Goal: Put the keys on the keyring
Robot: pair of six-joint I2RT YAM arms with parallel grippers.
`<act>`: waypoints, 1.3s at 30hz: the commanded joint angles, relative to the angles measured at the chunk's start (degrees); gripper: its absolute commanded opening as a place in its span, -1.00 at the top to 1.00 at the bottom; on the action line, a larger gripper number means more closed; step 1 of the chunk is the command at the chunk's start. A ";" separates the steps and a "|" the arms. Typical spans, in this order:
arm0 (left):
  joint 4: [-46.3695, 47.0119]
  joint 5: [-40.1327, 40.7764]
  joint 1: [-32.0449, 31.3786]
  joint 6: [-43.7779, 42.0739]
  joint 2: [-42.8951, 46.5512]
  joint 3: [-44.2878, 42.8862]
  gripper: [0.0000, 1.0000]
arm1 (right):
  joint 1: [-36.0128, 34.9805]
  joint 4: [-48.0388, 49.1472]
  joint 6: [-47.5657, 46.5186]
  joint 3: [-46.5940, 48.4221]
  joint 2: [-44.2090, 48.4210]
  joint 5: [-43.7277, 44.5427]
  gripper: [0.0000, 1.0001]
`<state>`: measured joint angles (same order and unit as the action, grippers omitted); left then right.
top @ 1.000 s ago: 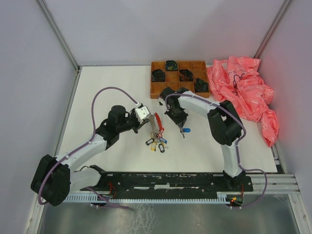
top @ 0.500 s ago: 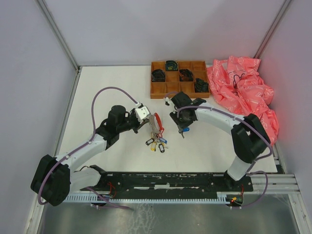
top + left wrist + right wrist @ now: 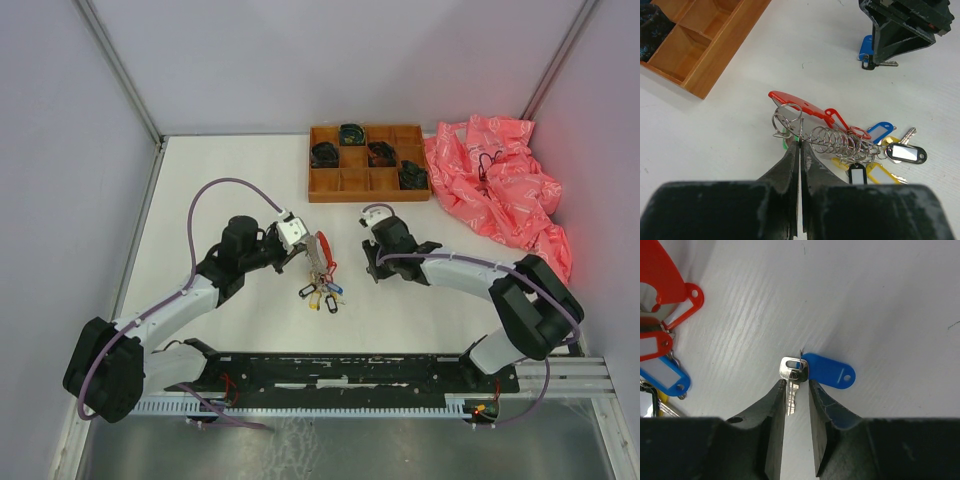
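Observation:
My left gripper [image 3: 308,251] is shut on the thin silvery keyring [image 3: 774,120] and holds it well above the table; its fingertips [image 3: 791,150] meet at the ring's lower edge. The ring carries a curved red strap [image 3: 795,102], a chain of small rings [image 3: 835,141] and a bunch of coloured key tags [image 3: 320,295]. My right gripper [image 3: 376,266] is open and low over the table, its jaws either side of a loose silvery key [image 3: 791,377] with a blue tag [image 3: 829,371]. The key's blade lies between the fingers.
A brown wooden compartment tray [image 3: 325,185] with dark coiled items stands at the back. A heap of pink plastic bags [image 3: 500,190] fills the back right. The bunch's red strap [image 3: 660,270] and a blue tag [image 3: 662,374] lie just left of my right gripper.
My right arm has swung out to the right, and its gripper has come forward and down over the blue-tagged key. The left arm and the keyring have not moved.

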<state>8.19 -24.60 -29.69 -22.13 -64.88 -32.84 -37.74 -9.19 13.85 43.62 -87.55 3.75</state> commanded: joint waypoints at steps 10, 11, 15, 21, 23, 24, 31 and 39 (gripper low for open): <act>2.71 -2.52 0.08 -0.19 1.76 -1.54 0.95 | -0.04 13.50 2.85 -4.51 2.18 4.51 0.45; 2.71 -2.39 0.05 -0.19 1.78 -1.53 0.95 | 0.01 14.51 2.90 -4.90 1.86 4.24 0.47; 2.71 -2.55 0.02 -0.16 1.60 -1.61 0.95 | 0.00 15.11 3.02 -4.46 1.08 3.20 0.49; 2.71 -2.56 0.05 -0.20 1.38 -1.64 0.95 | -0.03 15.11 3.36 -3.98 -0.01 3.28 0.50; 2.71 -2.56 0.07 -0.20 1.33 -1.70 0.95 | -0.07 15.14 3.55 -3.85 -1.35 3.07 0.52; 2.71 -2.56 0.09 -0.27 1.27 -1.70 0.95 | -0.06 15.04 3.51 -3.73 -1.84 2.90 0.54; 2.71 -2.65 0.08 -0.28 1.05 -1.79 0.95 | -0.12 14.98 3.56 -3.71 -2.85 2.28 0.71; 2.71 -3.11 0.02 -0.54 1.17 -1.84 0.95 | -0.08 10.06 1.07 -2.57 0.24 1.53 0.99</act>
<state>8.25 -25.89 -29.69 -22.13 -64.75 -32.84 -37.76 4.58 16.53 38.98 -89.62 6.28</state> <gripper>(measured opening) 0.042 0.024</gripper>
